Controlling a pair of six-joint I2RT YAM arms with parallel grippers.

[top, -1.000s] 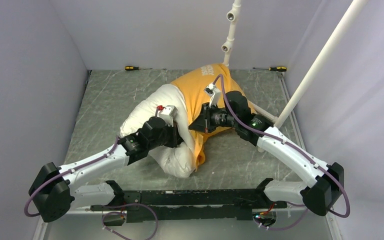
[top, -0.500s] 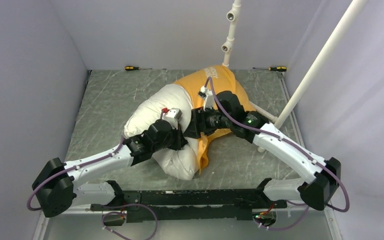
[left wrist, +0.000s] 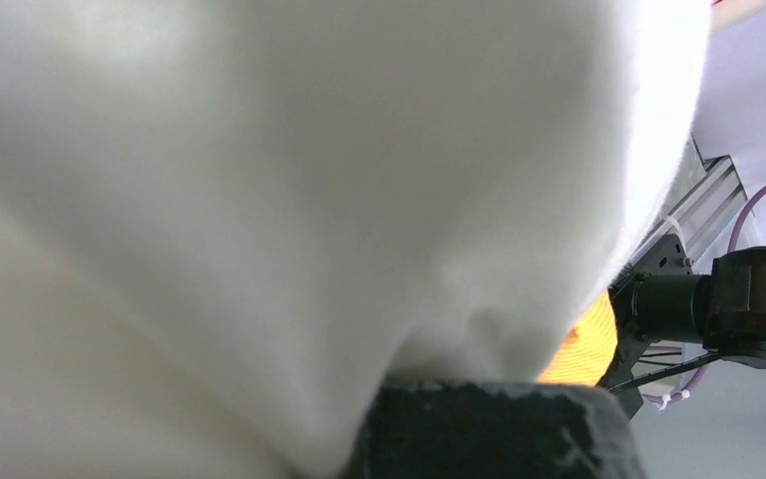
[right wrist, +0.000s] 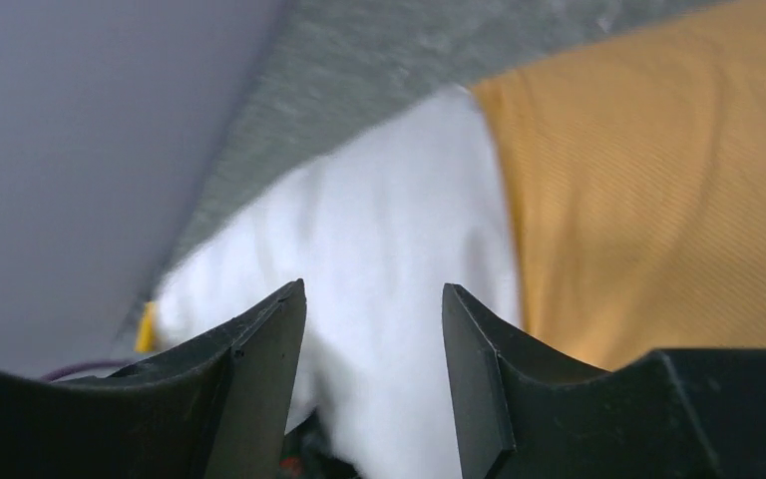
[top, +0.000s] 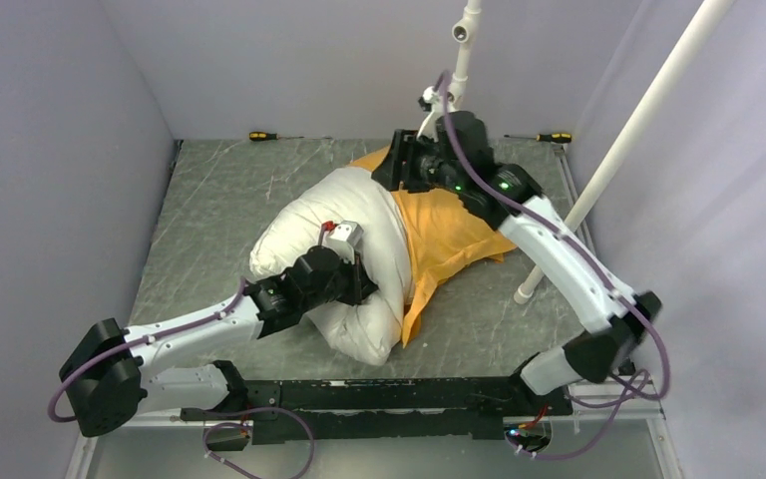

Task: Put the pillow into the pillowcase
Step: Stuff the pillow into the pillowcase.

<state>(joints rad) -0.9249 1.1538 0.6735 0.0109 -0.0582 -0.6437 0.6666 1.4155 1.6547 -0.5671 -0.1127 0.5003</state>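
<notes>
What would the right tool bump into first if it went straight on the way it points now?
Most likely the pillow: the wrist view shows its white fabric straight ahead between the open fingers of the right tool, the orange pillowcase just to the side. Depth is unclear.

Looks like a robotics lab cell: plain pale walls (top: 60,130) boxing in a grey bench (top: 219,200), white plastic pipes (top: 638,120) rigged above, screwdrivers (top: 259,136) (top: 556,137) at the far edge, cabled arms (top: 559,251) bolted on.

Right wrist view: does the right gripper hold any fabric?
No, the right gripper stands open and empty, with the pillow and the pillowcase beyond it.
</notes>
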